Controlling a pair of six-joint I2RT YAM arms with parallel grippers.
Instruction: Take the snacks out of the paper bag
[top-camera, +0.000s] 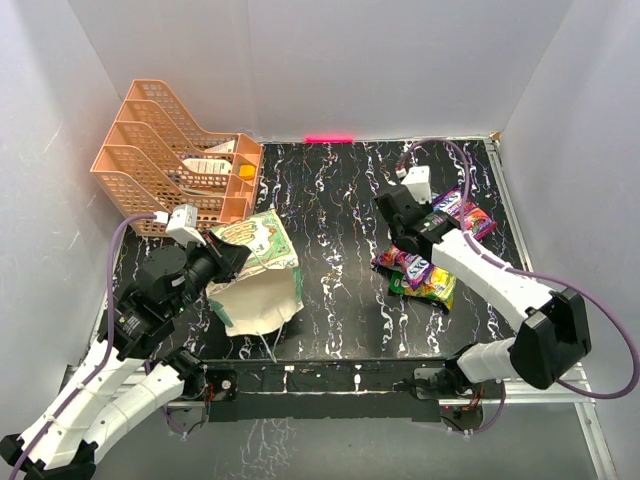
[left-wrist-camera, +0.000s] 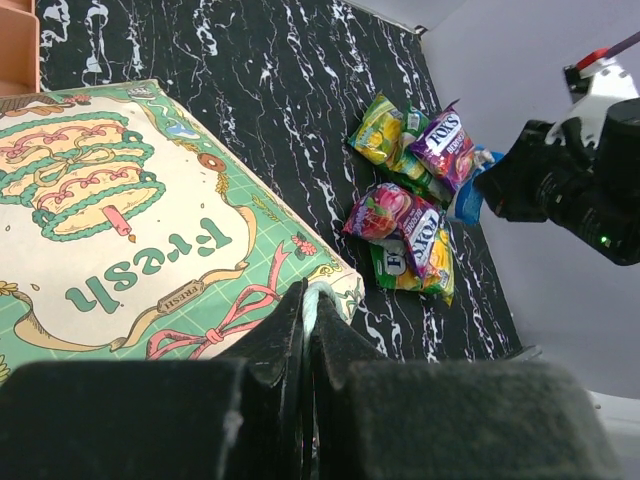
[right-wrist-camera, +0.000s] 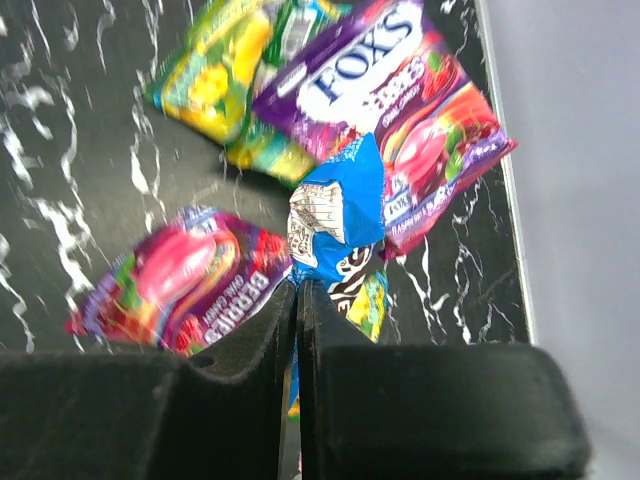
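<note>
The paper bag (top-camera: 262, 262) lies on its side at the table's left, its "Fresh" face up and its open mouth toward the near edge. My left gripper (top-camera: 226, 260) is shut on the bag's white cord handle. Several snack packets (top-camera: 425, 272) lie in a pile on the right. My right gripper (top-camera: 402, 222) is above them, shut on a blue packet (right-wrist-camera: 338, 205). Under it lie a purple Fox's packet (right-wrist-camera: 395, 95), a pink berries packet (right-wrist-camera: 180, 275) and a yellow-green packet (right-wrist-camera: 212, 82). The pile also shows in the left wrist view (left-wrist-camera: 410, 215). The bag's inside is in view.
A peach mesh tray rack (top-camera: 160, 150) holding white cards (top-camera: 205, 165) stands at the back left, just behind the bag. White walls close in the black marbled table (top-camera: 340, 290) on three sides. The pile lies near the right edge.
</note>
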